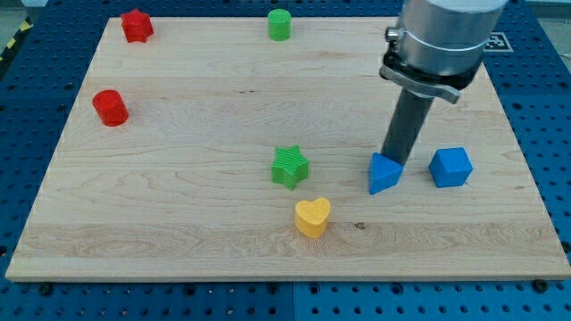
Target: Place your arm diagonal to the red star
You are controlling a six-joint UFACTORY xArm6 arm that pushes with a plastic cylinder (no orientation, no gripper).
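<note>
The red star (136, 25) sits at the board's top left corner. My tip (391, 159) is far from it, at the view's right, low down just behind the blue triangular block (384, 174). The rod (407, 125) rises from there up to the grey arm body (437, 40). A red cylinder (111, 107) lies at the view's left, below the red star.
A green cylinder (279, 24) stands at the top middle. A green star (289, 167) and a yellow heart (312, 217) lie near the middle bottom. A blue cube (450, 167) sits right of the blue triangle. The wooden board (178, 205) lies on a blue perforated table.
</note>
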